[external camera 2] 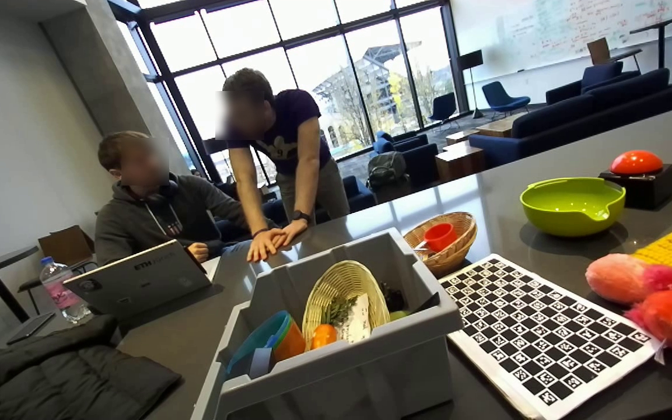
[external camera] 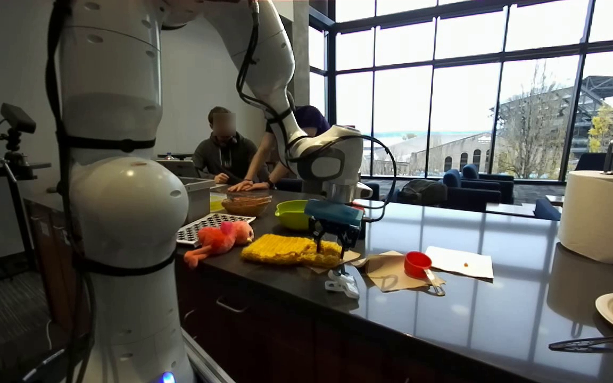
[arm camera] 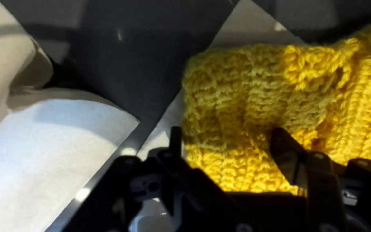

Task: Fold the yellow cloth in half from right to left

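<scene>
Yellow cloth [arm camera: 288,106] is seen centre-right in the wrist view, its left end spanned by the widely parted gripper [arm camera: 226,133], nothing visibly pinched. Grasping seems in hand; next, that end should be closed upon and carried across.

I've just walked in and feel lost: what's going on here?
A white robot arm has its black two-fingered gripper down at one end of a yellow knitted cloth on a dark glossy counter, apparently to fold it. The fingers stand apart with cloth between them; I can't tell how far it's folded. A standing person in a purple shirt leans on the counter.
</scene>
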Tool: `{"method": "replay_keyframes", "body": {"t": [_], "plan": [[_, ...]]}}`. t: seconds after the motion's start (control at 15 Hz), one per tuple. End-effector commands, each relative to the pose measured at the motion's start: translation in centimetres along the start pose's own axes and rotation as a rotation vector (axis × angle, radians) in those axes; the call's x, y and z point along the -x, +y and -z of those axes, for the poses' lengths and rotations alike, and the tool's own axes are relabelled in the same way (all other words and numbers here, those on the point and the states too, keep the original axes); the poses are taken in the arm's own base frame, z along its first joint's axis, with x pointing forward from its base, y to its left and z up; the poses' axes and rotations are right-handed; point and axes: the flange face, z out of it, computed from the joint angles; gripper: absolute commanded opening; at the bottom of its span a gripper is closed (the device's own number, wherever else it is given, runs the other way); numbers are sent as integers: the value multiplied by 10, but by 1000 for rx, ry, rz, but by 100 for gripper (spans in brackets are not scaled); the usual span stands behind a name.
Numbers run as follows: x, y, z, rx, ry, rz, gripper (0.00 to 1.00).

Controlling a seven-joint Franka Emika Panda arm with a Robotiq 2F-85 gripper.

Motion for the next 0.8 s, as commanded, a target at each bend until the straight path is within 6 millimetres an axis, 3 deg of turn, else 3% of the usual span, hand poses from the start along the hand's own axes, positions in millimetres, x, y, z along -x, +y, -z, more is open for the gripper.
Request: {"method": "replay_keyframes", "body": {"t": [0.0, 0.33, 0.73], "plan": [[-2, 5, 3, -13, 25, 9, 40], [-4, 6, 7, -15, 34, 12, 2], [-9, 22, 28, 35, 55, -7, 1]]}}
